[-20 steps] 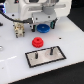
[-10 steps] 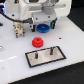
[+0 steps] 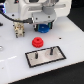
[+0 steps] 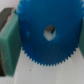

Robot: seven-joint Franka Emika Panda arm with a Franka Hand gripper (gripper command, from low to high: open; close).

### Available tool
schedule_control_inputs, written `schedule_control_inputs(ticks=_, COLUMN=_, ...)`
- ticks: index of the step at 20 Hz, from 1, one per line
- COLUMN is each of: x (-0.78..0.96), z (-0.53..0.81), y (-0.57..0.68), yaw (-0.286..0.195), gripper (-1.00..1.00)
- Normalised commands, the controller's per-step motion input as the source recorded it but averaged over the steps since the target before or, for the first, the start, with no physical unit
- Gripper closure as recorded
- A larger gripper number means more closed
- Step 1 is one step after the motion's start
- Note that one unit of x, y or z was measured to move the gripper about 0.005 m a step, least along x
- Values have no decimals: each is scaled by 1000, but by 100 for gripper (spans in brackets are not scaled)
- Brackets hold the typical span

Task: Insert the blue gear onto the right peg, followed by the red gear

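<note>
Wrist view shows the flat bright-blue plastic toothed gear and its central hole, held between the gripper fingers. Exterior view: small red plastic gear on white table, near grey black-rimmed plate with pegs.

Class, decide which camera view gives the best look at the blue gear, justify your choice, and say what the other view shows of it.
The wrist view is best: the blue gear fills the picture, with its teeth and central hole plainly visible. In the exterior view most of the blue gear shows beneath the end effector, behind the red gear.
</note>
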Motion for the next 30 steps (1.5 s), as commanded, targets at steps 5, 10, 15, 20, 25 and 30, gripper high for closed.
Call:
schedule_control_inputs(ticks=5, x=149, z=320, y=10, yaw=0, gripper=100)
schedule_control_inputs(ticks=10, x=522, z=401, y=-95, yaw=0, gripper=100)
schedule_control_inputs(ticks=15, x=671, z=462, y=-88, yaw=0, gripper=100)
schedule_control_inputs(ticks=20, x=681, z=461, y=-32, yaw=0, gripper=100)
schedule_control_inputs(ticks=25, x=727, z=420, y=-26, yaw=0, gripper=100)
schedule_control_inputs(ticks=30, x=770, z=342, y=-48, yaw=0, gripper=100)
